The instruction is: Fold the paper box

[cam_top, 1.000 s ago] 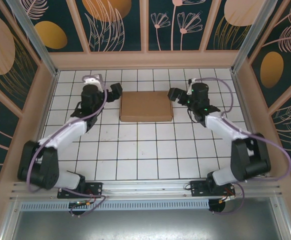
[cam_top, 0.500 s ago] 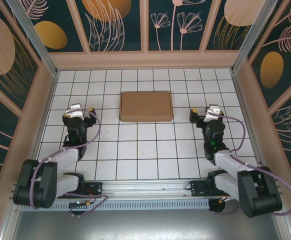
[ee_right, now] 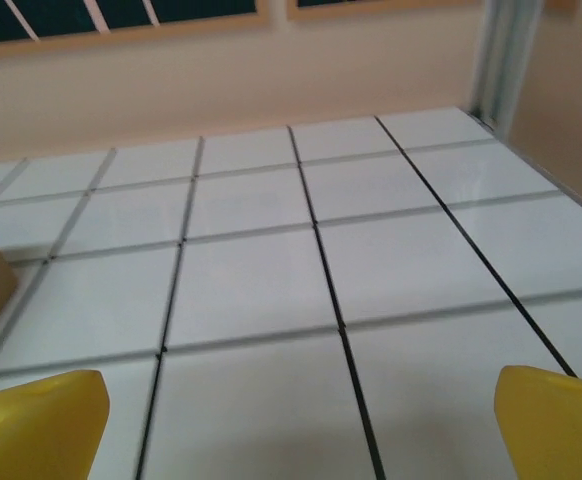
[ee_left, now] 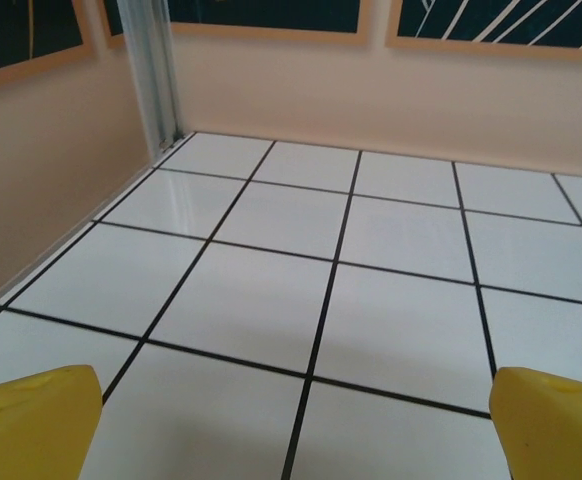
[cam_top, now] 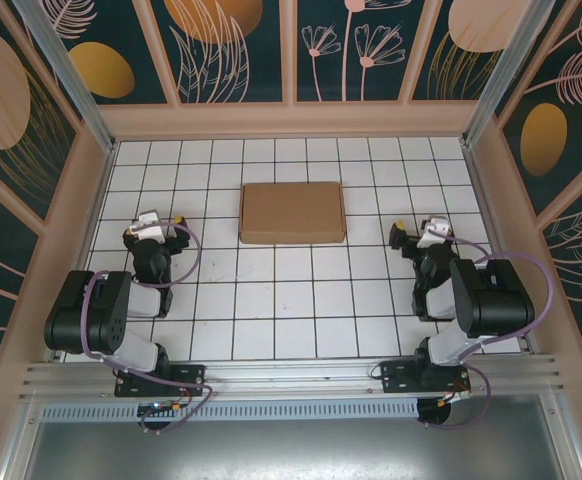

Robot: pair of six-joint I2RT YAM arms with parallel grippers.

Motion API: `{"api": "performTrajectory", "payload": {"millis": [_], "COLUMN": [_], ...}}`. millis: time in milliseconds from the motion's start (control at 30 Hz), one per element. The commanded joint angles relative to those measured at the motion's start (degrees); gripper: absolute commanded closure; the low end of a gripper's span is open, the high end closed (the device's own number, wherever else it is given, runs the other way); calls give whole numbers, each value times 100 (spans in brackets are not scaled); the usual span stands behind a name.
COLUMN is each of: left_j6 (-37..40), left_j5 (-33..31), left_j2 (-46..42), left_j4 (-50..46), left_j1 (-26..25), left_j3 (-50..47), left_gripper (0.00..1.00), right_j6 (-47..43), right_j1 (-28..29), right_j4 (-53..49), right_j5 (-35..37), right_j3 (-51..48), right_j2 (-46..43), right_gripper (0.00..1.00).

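Leave the plain brown shallow cardboard box (cam_top: 292,212) shut; seemingly done. With left hand (cam_top: 156,224) and right hand (cam_top: 418,233) gaping empty either side of it, keep clear

- Upper centre of the overhead frame: paper box (cam_top: 292,212), flat on the tiled table (cam_top: 291,300), nearer the back wall (cam_top: 291,120) than the arm bases.
- Left of the box, a little lower in the frame and well apart from it: left gripper (cam_top: 156,226).
- Right of the box, about level with the other: right gripper (cam_top: 419,233), also well apart from the box.
- Left edge of the right wrist frame: one corner of the box, resting on the tiles.
- Upper left of the left wrist frame: corner post (ee_left: 156,70), where side wall and back wall meet.
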Motion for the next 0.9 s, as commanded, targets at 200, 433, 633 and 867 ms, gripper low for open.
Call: {"api": "performTrajectory", "payload": {"millis": [200, 433, 633, 867], "left_j6": [57, 75, 74, 75], "left_j5": [261, 268, 264, 264], "left_j2": [8, -31, -30, -29], "left_j4": [271, 379, 381, 376], "left_j1": [53, 53, 53, 53], "left_j3": [118, 39, 43, 47], "left_gripper": [1, 1, 1, 1], "right_j6": [146, 103, 102, 102], "right_j1": [-172, -105, -107, -103], "right_j4": [-67, -45, -42, -40], "right_j5": [-437, -341, -341, -341], "right_j3": [273, 261, 261, 261], "right_j2": [-50, -41, -49, -42], "right_gripper": [1, 1, 1, 1]}}
